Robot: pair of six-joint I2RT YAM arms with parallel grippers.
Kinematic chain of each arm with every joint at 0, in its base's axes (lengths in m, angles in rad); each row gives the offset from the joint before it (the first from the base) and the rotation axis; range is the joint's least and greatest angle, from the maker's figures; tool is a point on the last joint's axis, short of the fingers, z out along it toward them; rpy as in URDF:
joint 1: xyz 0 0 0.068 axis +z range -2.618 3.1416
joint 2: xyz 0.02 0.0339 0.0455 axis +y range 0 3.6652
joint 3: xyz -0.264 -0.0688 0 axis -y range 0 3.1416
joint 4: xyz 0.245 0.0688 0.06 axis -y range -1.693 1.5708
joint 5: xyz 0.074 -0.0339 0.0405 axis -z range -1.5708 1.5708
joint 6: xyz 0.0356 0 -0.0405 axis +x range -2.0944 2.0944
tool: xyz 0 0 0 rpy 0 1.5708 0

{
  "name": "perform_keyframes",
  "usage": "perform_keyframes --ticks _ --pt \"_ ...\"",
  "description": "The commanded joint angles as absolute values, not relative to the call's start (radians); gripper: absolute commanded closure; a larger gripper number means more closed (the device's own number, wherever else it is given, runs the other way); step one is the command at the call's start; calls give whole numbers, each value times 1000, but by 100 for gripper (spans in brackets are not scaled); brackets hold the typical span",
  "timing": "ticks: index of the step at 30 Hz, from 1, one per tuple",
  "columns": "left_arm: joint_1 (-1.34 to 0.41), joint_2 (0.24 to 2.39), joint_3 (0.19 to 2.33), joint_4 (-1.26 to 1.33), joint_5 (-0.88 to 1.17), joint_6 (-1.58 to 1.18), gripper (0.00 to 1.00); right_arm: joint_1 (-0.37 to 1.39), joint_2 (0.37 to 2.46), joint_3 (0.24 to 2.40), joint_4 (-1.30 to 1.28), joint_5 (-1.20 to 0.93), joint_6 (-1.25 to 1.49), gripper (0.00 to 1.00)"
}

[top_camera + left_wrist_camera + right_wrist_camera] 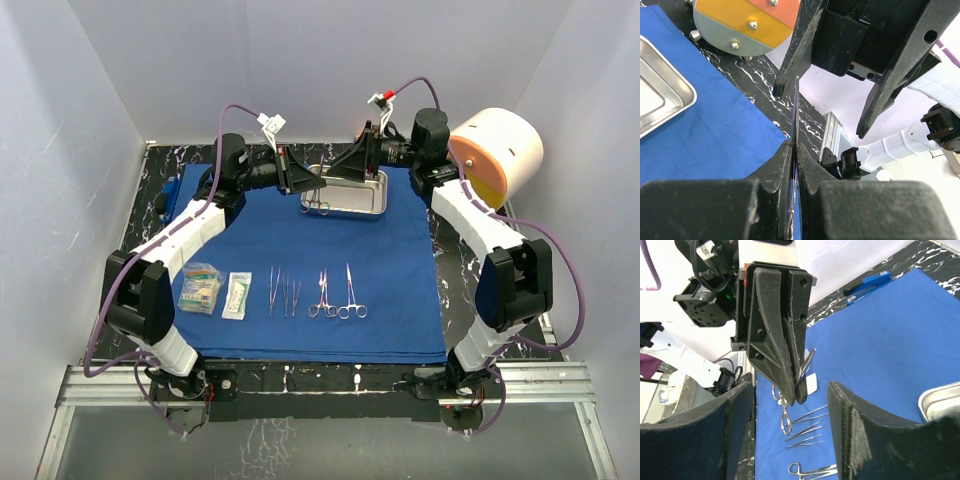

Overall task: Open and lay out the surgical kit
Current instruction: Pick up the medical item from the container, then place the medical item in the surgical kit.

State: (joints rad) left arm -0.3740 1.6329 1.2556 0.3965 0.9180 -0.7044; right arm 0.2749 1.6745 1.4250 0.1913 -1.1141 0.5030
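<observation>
Left gripper (794, 150): pinched shut on a steel clamp (316, 200), forearm reaching in over the tray's left end.
Right gripper (820, 112): jaws wide, holding nothing, facing the left one.
Tray (383, 190): on the blue wrap (400, 280), at its far edge.
Near edge: packets (236, 295), forceps (283, 292).

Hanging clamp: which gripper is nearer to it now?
Left. The left gripper is shut on the clamp; the right gripper faces it with jaws open, not gripping it.

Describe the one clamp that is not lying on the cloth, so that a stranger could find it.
Find the blue cloth, then the steel tray at its far edge. By the tray's left end, a ring-handled clamp hangs from the left end effector; the other instruments lie flat in the near row.
</observation>
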Motion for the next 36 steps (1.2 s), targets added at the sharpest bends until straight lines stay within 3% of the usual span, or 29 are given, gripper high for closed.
perform_keyframes --ticks 1,10,22,32,36 --pt "-371 1556 1239 464 948 -731 100 296 1677 1459 350 -1126 608 45" --pt "-371 1552 1231 478 951 -745 100 320 1720 1502 364 -1115 640 52" --pt "-372 1543 1209 481 948 -746 100 323 1735 1516 403 -1119 685 76" --pt "-372 1544 1200 481 948 -747 100 325 1771 1529 402 -1100 704 89" --pt "-372 1543 1199 480 948 -747 100 324 1774 1535 389 -1096 704 100"
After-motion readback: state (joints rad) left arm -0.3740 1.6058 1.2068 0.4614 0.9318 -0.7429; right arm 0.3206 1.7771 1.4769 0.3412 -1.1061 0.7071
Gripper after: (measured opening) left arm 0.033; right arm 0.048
